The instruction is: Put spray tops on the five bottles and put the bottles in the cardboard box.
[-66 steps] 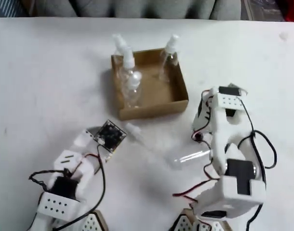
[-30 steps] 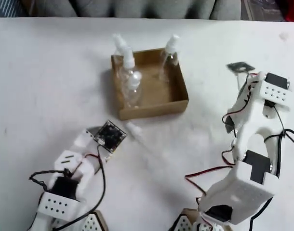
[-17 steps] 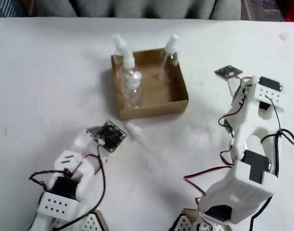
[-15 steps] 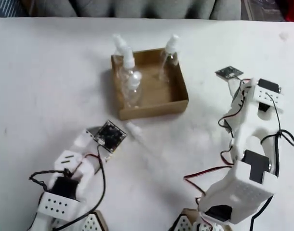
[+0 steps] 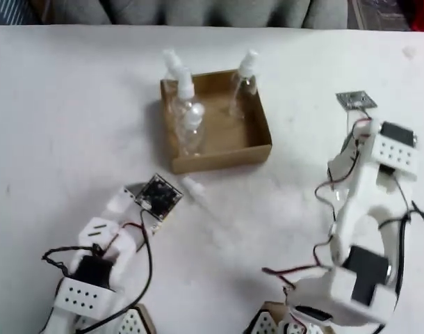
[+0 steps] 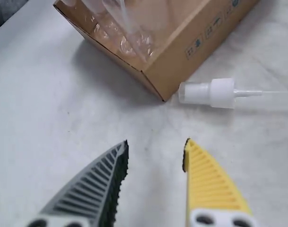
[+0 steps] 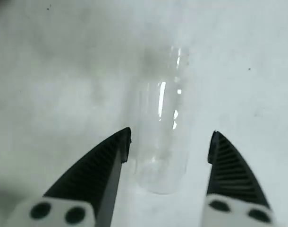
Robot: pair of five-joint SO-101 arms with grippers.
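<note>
- The left gripper [image 6: 156, 142] hovers low over the white table [image 5: 73, 104], its grey and yellow jaws spread apart with nothing between them.
- Just ahead of its fingertips, a loose spray top [image 6: 212, 91] lies on its side on the cloth, its thin dip tube trailing away from the white head.
- The head of that spray top sits just beside a corner of the cardboard box [image 6: 182, 47], close to the box wall.
- In the high view, the same spray top [image 5: 194, 189] lies between the box's near wall and the left arm [image 5: 94, 257].
- The cardboard box [image 5: 261, 132] stands near the middle of the table and holds clear bottles [image 5: 190, 115] fitted with white spray tops. Three stand out plainly and there may be a fourth, as the clear plastic blurs together.
- The right arm [image 5: 368, 181] is off to the side of the box, well apart from it.
- The right gripper [image 7: 170, 132] has its two black jaws wide apart.
- A clear bottle [image 7: 160, 142] without a spray top sits on the table in the gap between those jaws, nearer one finger than the other and not gripped.
</note>
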